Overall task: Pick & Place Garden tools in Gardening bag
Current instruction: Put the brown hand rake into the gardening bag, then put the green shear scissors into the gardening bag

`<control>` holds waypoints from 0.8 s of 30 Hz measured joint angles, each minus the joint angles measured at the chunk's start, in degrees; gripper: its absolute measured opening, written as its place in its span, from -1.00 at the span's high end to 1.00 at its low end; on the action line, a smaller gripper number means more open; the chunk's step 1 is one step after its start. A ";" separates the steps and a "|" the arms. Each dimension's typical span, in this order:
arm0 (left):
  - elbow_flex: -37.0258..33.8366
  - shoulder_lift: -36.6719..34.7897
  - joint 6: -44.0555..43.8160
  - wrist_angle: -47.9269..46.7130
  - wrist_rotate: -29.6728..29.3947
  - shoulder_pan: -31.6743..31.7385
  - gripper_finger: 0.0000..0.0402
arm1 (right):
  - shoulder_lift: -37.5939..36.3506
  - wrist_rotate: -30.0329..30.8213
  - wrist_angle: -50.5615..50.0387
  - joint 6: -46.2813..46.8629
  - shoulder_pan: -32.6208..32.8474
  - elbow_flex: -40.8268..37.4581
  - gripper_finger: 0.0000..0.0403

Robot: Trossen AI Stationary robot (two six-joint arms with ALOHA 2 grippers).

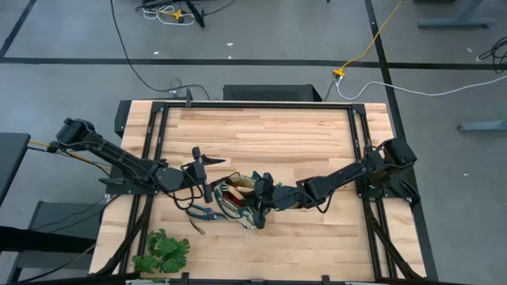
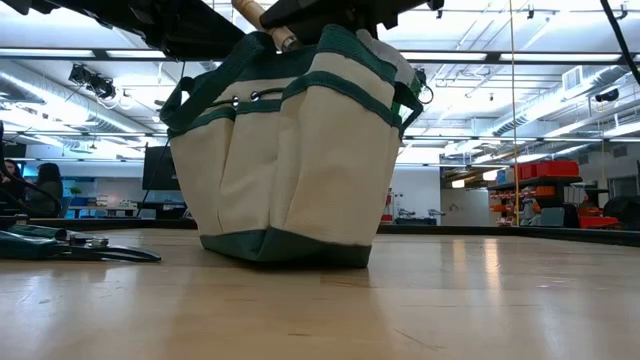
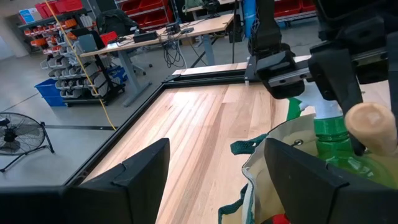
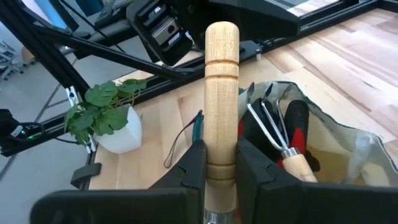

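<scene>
Right fingers (image 4: 221,165) round rake handle (image 4: 221,93); head hidden

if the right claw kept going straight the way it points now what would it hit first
Probably the beige canvas bag with green trim. The right claw, shut on a wooden-handled rake, points mostly sideways over the open mouth, so it would likely meet the bag's far side. Depth is unclear.

The gardening bag (image 2: 290,170) is matt beige canvas with dark green cloth trim. The hand rake (image 4: 221,106) has a smooth, pale turned-wood handle; a second rake (image 4: 277,134) shows shiny metal tines. The spray bottle (image 3: 339,146) is glossy green plastic. The table (image 1: 277,134) is satin-finished light wood planks.
</scene>
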 joint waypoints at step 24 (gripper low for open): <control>0.00 0.00 0.00 0.00 0.34 0.02 -0.35 | 0.00 0.04 0.54 -2.25 -0.01 -0.01 0.43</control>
